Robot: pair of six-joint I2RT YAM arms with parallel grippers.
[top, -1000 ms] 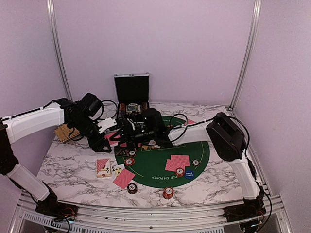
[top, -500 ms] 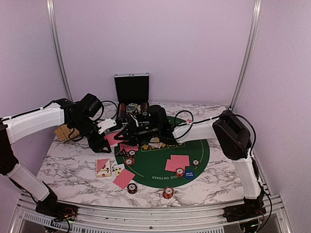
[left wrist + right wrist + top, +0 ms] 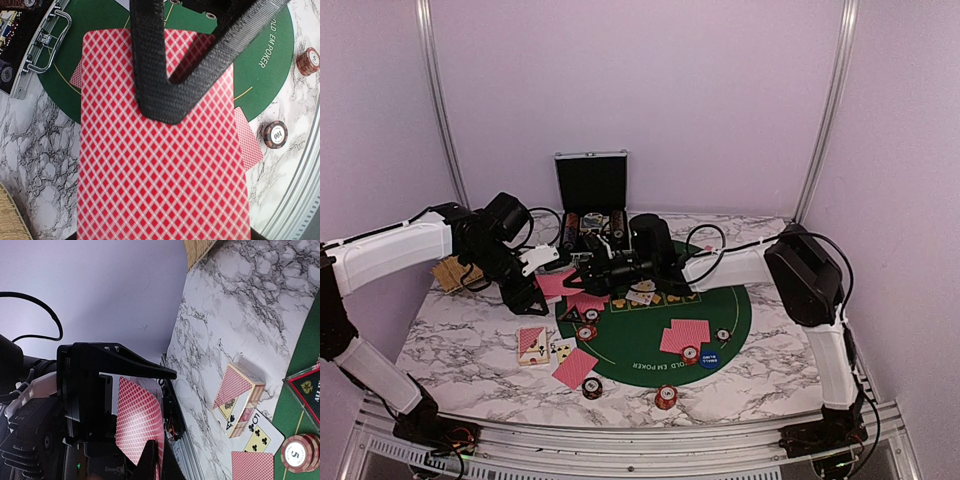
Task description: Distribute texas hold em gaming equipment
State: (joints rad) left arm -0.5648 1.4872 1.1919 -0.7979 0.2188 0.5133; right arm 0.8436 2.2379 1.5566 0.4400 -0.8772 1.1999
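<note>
While the left gripper (image 3: 540, 287) hangs above the far-left rim of the green mat (image 3: 630, 345), it is clamped on red-backed cards (image 3: 160, 175), whose patterned back fills its wrist view under the black fingers (image 3: 147, 55); how many cards are in that grip cannot be told; the right gripper (image 3: 584, 280) reaches in from the mat's right side and is closed, its fingertips (image 3: 149, 460) at the edge of those held cards, though whether one is actually pinched between them cannot be told; on the mat's near-right part lie two face-down cards (image 3: 686, 334) side by side, with a blue disc (image 3: 708, 360) and a striped chip (image 3: 689, 353) just in front of them; more chips (image 3: 586, 332) sit at the mat's left rim; two further chips (image 3: 666, 396) rest on the marble table (image 3: 470, 340) just off the mat's near edge; left of the mat lie a card pack (image 3: 532, 343), a face-up club card (image 3: 563, 350) touching it, and one face-down card (image 3: 575, 367); beyond the mat's far edge stands an open case (image 3: 592, 185), and well to the mat's left a woven tray (image 3: 448, 272).
</note>
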